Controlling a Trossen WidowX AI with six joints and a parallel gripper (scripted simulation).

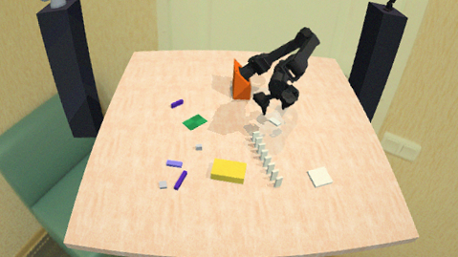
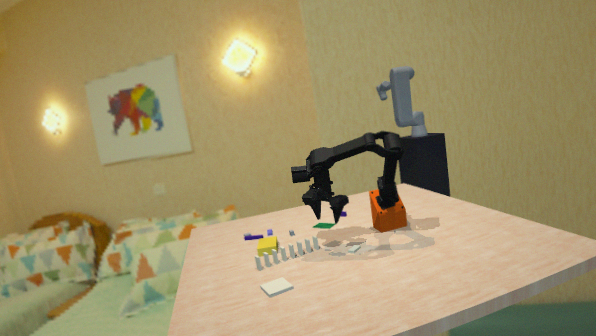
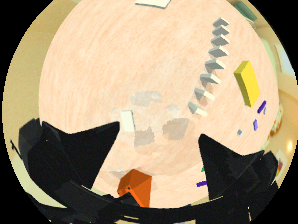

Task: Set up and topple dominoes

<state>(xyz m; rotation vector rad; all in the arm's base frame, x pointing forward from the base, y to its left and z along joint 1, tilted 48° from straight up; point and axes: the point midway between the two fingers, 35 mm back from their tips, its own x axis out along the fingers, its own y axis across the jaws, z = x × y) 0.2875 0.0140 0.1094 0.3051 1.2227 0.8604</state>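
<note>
Several pale dominoes stand upright in one evenly spaced row; the end one nearest the arm (image 1: 256,135) (image 2: 316,243) (image 3: 198,109) and the far end one (image 1: 278,181) (image 2: 258,262) (image 3: 221,22) are both upright. One loose white domino (image 1: 274,121) (image 2: 354,248) (image 3: 127,121) lies flat on the table, off the row's near end, toward the arm. My gripper (image 1: 275,109) (image 2: 328,220) (image 3: 161,132) is wide open and empty, raised above the table. In the wrist view the loose domino shows just beside the left fingertip, and the row is ahead to the right.
A yellow block (image 1: 228,171) (image 2: 267,245) (image 3: 247,83) lies beside the row. A white square tile (image 1: 320,176) (image 2: 276,286) (image 3: 154,2) lies on the row's other side. A green sheet (image 1: 194,122) (image 2: 324,226), purple pieces and small grey cubes lie farther off.
</note>
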